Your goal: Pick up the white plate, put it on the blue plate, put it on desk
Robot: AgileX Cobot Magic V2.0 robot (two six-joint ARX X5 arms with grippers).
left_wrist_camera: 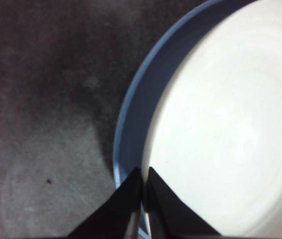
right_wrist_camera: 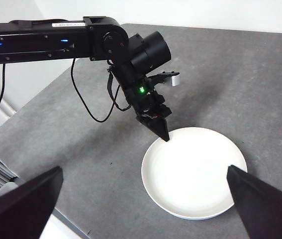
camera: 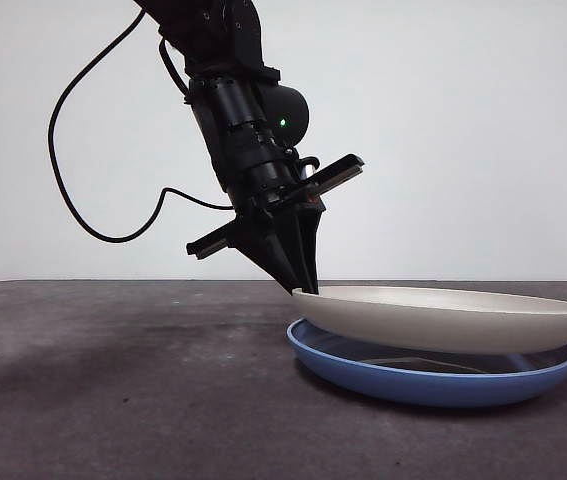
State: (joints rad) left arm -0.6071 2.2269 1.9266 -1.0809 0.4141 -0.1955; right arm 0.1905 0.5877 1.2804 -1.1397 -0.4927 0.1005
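1. Cream-white plate [camera: 443,315]: tilted over the blue plate [camera: 433,380] on the desk [camera: 113,390], far edge resting in it.
2. Left gripper [camera: 306,288]: jaws pinched on white plate's raised rim.
3. Right gripper [right_wrist_camera: 145,199]: jaws spread wide, high above the desk.

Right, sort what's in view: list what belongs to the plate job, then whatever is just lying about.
In the job:
- white plate, rim pinched by the left gripper, tilted
- blue plate under it
- desk

Lying about:
- no loose things in view
- right gripper waits open, high above the desk
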